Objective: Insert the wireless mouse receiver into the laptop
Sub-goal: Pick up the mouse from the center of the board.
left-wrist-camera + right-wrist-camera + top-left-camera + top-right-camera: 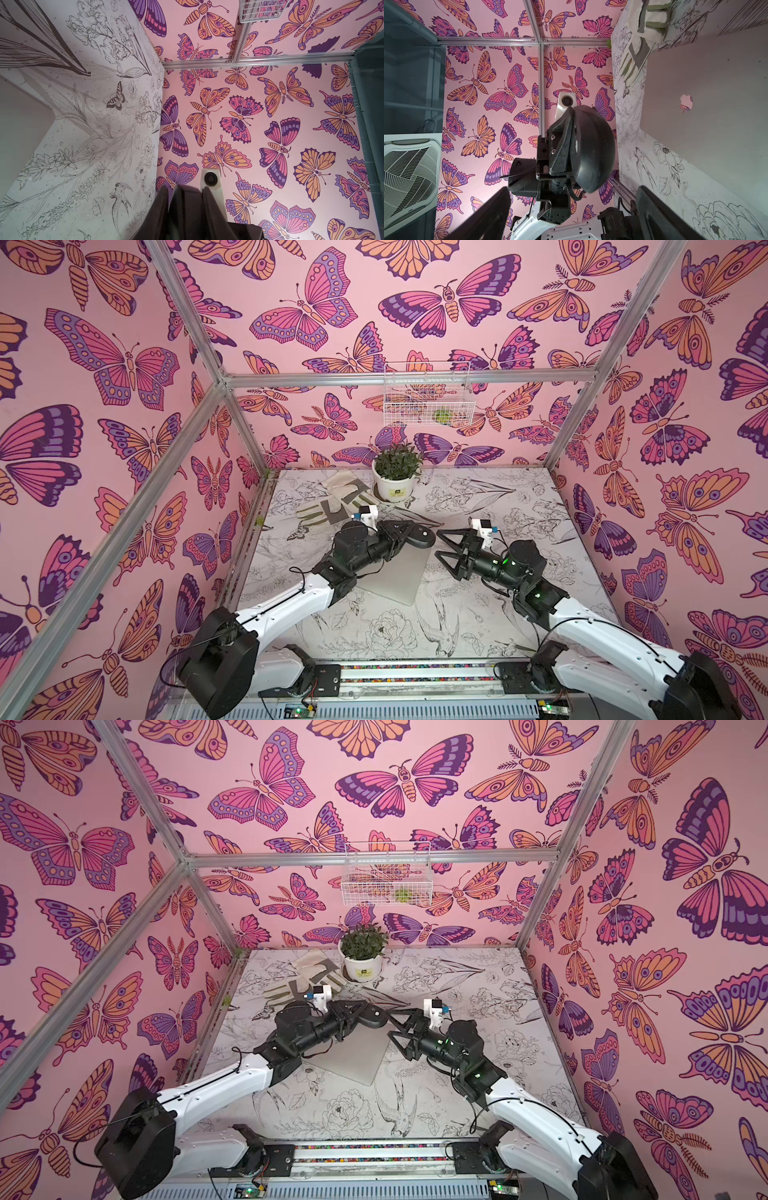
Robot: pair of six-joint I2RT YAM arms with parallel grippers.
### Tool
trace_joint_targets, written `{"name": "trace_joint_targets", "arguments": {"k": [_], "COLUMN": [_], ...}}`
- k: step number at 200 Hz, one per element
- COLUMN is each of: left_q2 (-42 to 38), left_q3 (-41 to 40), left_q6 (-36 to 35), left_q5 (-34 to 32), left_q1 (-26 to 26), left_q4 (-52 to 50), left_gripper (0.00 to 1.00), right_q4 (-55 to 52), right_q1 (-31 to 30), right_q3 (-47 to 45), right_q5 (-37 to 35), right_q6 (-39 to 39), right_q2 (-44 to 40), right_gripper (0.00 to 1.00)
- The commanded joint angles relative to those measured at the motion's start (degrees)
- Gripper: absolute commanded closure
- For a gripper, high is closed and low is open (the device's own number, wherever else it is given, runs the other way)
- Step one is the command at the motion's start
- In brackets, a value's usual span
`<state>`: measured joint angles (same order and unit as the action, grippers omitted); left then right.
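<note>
The silver-grey laptop lies shut on the table, and its lid with the pinkish logo shows in the right wrist view. My left gripper is shut on a black oval mouse and holds it above the laptop's far edge. My right gripper stands open just right of the mouse, facing it, with nothing between its fingers. The wireless mouse receiver is hidden in every view.
A potted plant stands at the back of the table, with a pale work glove to its left. A white wire basket hangs on the back wall. Butterfly-patterned walls close in three sides.
</note>
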<state>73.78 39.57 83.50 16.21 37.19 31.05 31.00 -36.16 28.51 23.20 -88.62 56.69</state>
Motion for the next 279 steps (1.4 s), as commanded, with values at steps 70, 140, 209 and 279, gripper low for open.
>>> {"name": "trace_joint_targets", "arguments": {"k": [70, 140, 209, 279], "left_q2": [3.4, 6.0, 4.9, 4.8], "left_q3": [1.5, 2.1, 1.3, 1.8], "left_q6": [2.9, 5.6, 5.3, 4.2], "left_q5": [-1.0, -1.0, -2.6, -1.5], "left_q1": [2.1, 4.1, 4.3, 4.6], "left_q4": [4.3, 7.0, 6.2, 6.2], "left_gripper": [1.0, 1.0, 1.0, 1.0], "right_q4": [9.2, 12.0, 5.4, 3.4], "right_q1": [-1.1, -1.1, -1.1, -1.0], "right_q3": [1.2, 2.0, 2.1, 2.6], "right_q5": [1.0, 0.0, -2.3, -3.3], "right_q6": [0.8, 1.3, 4.4, 5.4], "right_q2": [6.9, 10.4, 6.2, 5.4], "right_gripper": [0.26, 0.36, 0.52, 0.68]}}
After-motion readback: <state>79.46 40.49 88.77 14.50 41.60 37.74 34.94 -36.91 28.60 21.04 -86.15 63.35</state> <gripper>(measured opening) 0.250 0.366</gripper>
